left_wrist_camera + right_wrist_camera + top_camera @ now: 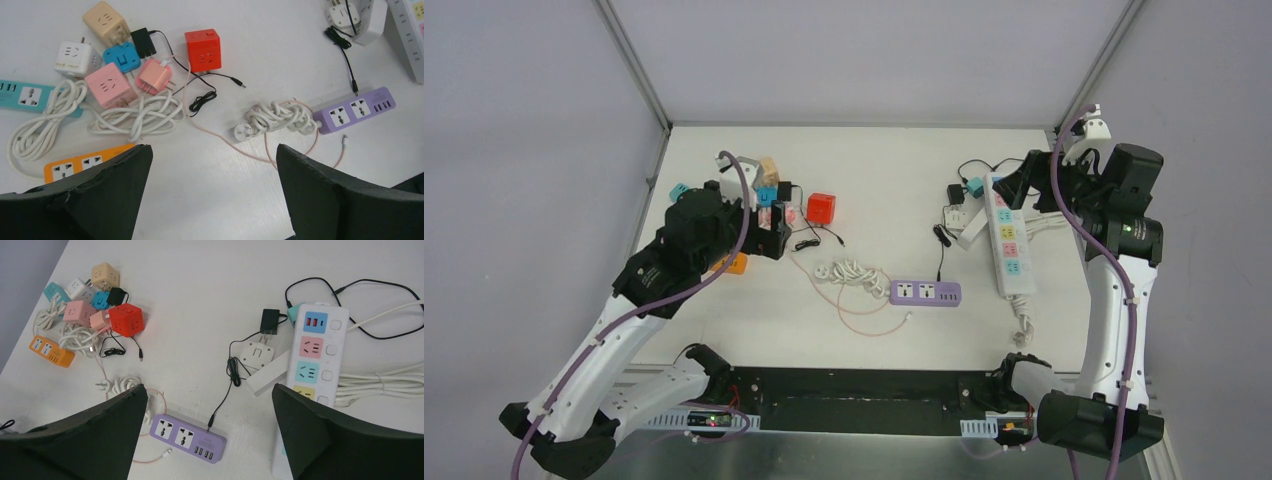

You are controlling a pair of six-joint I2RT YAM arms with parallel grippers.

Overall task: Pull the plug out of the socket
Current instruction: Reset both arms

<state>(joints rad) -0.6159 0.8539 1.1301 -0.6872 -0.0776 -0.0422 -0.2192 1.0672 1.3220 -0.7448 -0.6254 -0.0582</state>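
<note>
- Red cube socket (202, 49): stands on the white table (260, 30), just right of the left-hand cluster.
- Pink cube (103, 86), beige cube (105, 21), white cube (74, 57), blue adapter (121, 56): grouped closely together.
- Orange power strip (85, 162): lies flat beside loose white cable coils (135, 115).
- Purple power strip (356, 110): table centre, sockets facing up, its white cord (277, 117) bundled at one end.

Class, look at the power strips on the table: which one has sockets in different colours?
The long white strip, farthest right: its sockets are pink, blue and yellow. The purple strip, orange strip and teal strip have plain white sockets.
</note>
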